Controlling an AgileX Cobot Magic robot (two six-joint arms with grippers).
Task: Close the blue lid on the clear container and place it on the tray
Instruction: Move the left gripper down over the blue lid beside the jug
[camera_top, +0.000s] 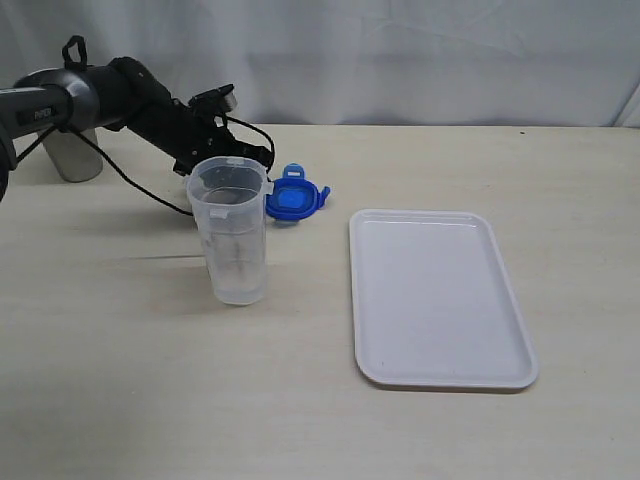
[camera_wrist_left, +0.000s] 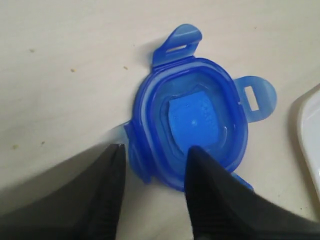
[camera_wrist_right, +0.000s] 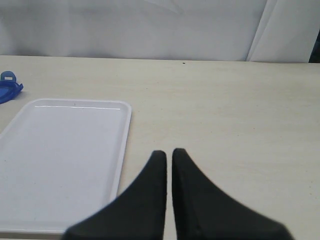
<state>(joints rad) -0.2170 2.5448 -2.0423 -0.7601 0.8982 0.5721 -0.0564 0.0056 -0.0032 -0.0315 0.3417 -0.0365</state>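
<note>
The left gripper (camera_wrist_left: 155, 152) straddles the rim of the lid (camera_wrist_left: 195, 117), and I can't tell whether it is pinching. The lid lies on the table (camera_top: 120, 380) just beside the upright container (camera_top: 232, 250). It looks like light, stiff, slick plastic, so grab the rim. The tray (camera_top: 440, 300) sits farther right, and the right gripper (camera_wrist_right: 168, 152) is clenched and empty.
</note>
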